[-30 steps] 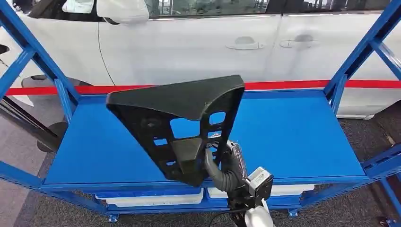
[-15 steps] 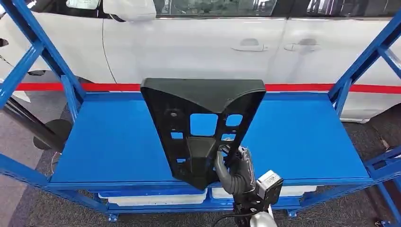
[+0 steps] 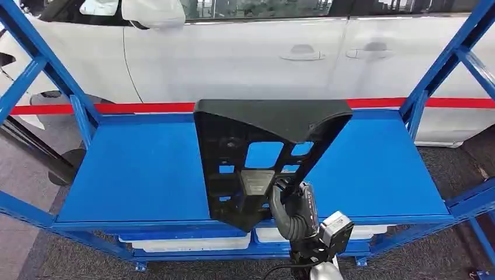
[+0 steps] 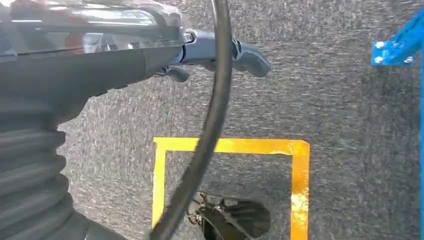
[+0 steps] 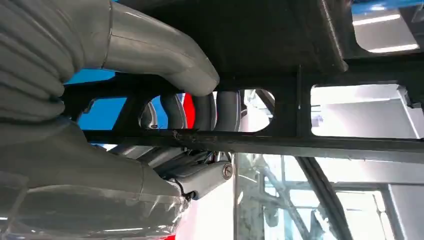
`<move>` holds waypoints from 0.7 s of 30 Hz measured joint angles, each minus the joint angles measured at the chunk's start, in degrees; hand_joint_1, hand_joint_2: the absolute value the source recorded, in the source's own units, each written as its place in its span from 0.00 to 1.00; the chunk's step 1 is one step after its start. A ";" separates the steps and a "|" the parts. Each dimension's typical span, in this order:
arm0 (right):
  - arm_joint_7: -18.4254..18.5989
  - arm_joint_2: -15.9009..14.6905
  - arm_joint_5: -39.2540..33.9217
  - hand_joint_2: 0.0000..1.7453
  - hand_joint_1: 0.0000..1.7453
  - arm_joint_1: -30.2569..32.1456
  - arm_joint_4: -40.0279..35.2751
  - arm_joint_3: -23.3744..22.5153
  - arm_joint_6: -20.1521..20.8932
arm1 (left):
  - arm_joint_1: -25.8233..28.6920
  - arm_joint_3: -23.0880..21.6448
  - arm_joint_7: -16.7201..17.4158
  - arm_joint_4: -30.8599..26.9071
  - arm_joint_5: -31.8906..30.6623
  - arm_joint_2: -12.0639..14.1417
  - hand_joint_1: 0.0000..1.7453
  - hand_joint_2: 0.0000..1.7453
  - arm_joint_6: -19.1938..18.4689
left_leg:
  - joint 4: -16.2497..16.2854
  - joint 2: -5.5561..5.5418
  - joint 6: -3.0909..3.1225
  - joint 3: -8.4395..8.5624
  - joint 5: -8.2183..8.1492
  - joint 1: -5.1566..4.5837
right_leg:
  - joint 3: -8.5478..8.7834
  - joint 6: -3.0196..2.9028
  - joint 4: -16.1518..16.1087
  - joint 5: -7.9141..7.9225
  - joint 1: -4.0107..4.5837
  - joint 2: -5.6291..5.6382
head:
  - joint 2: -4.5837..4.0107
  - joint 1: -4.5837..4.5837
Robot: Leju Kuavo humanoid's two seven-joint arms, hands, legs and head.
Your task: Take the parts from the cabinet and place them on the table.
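R hand (image 3: 293, 205): I see it gripping the black plastic part (image 3: 262, 153) at its narrow lower end, thumb (image 5: 165, 55) over a rib | part upright above the blue shelf (image 3: 134, 169) | L hand (image 4: 220, 52): hanging over grey carpet, grip state unclear.

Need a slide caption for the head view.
Right hand holds black plastic part upright over blue shelf, white car behind.

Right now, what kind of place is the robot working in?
Probably a car workshop or assembly area: a white car stands behind blue steel shelving, the right hand holds a black plastic car part, and yellow floor marking lines the grey carpet.
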 joint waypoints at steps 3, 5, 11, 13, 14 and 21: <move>-0.09 0.00 -0.09 1.00 1.00 0.01 -0.22 -0.26 0.35 | -0.19 0.00 0.09 0.00 -0.02 0.00 0.00 1.00 -0.31 | -13.98 -0.02 0.12 7.44 3.94 0.40 | -0.88 0.49 1.36 -0.05 0.00 0.01 | 0.00 0.00; -0.07 0.00 -0.22 1.00 1.00 0.08 -0.39 -0.46 0.46 | -0.21 0.00 0.28 0.00 -0.11 0.00 0.00 1.00 -0.61 | -13.75 -0.20 1.11 6.82 4.71 0.03 | -1.13 1.25 1.58 0.29 0.47 0.21 | 0.00 0.00; 0.35 -0.04 -0.57 1.00 1.00 1.54 -0.66 -0.83 0.63 | -0.36 0.02 0.31 0.00 -0.22 -0.07 0.00 1.00 -0.85 | -14.22 0.22 3.49 4.47 7.47 0.24 | -4.93 3.13 9.66 -7.14 -0.12 0.57 | 0.00 0.00; 0.33 -0.04 -0.63 1.00 1.00 1.80 -0.66 -0.94 0.70 | -0.30 0.02 0.35 0.00 -0.22 -0.04 0.00 1.00 -0.85 | -14.14 0.38 3.45 3.26 8.24 0.17 | -7.13 3.45 17.26 -10.93 -0.30 0.56 | 0.00 0.00; 0.33 -0.04 -0.74 1.00 1.00 2.03 -0.66 -1.09 0.70 | -0.30 0.04 0.42 0.00 -0.22 -0.04 0.00 1.00 -0.90 | -14.10 0.37 3.36 2.69 8.59 0.16 | -6.94 3.49 18.50 -10.91 -0.39 0.56 | 0.00 0.00; 0.26 -0.09 -0.83 1.00 1.00 2.34 -1.29 -1.16 1.68 | -0.36 0.09 0.63 0.00 -0.68 -0.15 0.00 1.00 -1.64 | -14.19 0.23 1.42 1.25 10.74 0.10 | 5.34 2.02 -0.62 -4.38 0.37 0.63 | 0.00 0.00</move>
